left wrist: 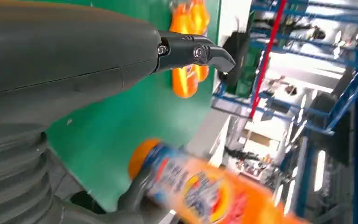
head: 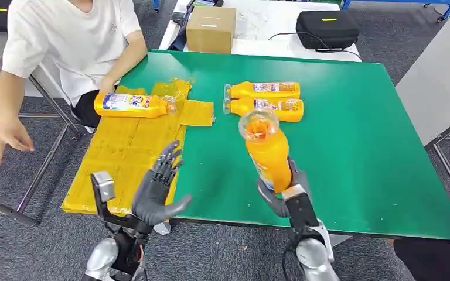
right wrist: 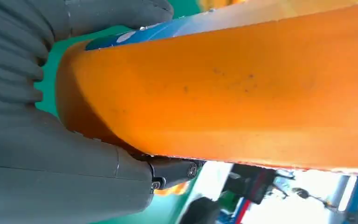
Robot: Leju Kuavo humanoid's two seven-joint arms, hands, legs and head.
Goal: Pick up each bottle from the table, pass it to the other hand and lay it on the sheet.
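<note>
At the upper left, one bottle (head: 133, 105) lies on the yellow sheet (head: 126, 153). Lower down, the left hand (head: 161, 188) is wide open, holding nothing. Right of it, the right hand (head: 282, 193) grips an orange bottle (head: 265, 147) pointing up. Two more bottles (head: 265, 99) lie above on the green table (head: 351, 134).

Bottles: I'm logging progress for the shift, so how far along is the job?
Done: one bottle lies on the yellow sheet. In hand: the right hand holds a second bottle raised above the table, while the left hand is open beside it, so the pass is not yet made. Left: two bottles lie side by side on the table.
</note>
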